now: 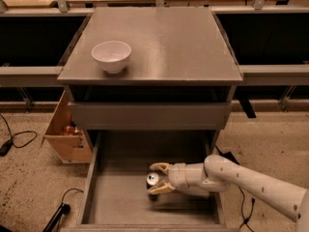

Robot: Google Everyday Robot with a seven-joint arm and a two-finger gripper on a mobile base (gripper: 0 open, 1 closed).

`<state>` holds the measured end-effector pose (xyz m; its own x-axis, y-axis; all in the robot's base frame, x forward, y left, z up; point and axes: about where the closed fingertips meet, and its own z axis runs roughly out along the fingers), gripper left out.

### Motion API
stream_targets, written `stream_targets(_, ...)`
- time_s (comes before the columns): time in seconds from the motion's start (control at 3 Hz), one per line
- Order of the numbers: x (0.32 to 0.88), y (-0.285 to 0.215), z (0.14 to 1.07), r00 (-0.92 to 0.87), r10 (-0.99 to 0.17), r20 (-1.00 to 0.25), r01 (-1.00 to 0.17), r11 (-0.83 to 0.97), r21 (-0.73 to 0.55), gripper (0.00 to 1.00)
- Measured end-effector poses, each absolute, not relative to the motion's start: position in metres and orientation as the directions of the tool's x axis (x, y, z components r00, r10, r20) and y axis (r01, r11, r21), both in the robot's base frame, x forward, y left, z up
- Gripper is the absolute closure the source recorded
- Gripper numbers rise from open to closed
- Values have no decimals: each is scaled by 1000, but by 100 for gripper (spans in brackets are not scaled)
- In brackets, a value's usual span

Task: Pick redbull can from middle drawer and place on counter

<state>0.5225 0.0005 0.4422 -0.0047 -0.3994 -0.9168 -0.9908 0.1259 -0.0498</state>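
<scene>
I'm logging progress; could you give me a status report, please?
Gripper down in the open drawer, fingers open either side of the can. Can upright on drawer floor, not lifted. Bowl sits on counter; lift path looks clear.

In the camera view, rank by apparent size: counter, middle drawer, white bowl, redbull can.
1. counter
2. middle drawer, nearer the camera and partly hidden, so unsure against the counter
3. white bowl
4. redbull can; the gripper straddles it, open, in the drawer

Bowl (pixel 111 55) on counter (pixel 169 37), jaws in drawer (pixel 120 202)
</scene>
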Motion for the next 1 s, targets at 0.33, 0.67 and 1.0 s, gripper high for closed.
stream_targets(0.33, 526, 4, 429, -1, -406, -914, -993, 106, -46, 63)
stream_targets(0.67, 527, 8, 437, 12, -417, -909, -994, 97, -57, 86)
stream_targets(1.0, 519, 15, 472, 0, -439, -898, -992, 116, -57, 100)
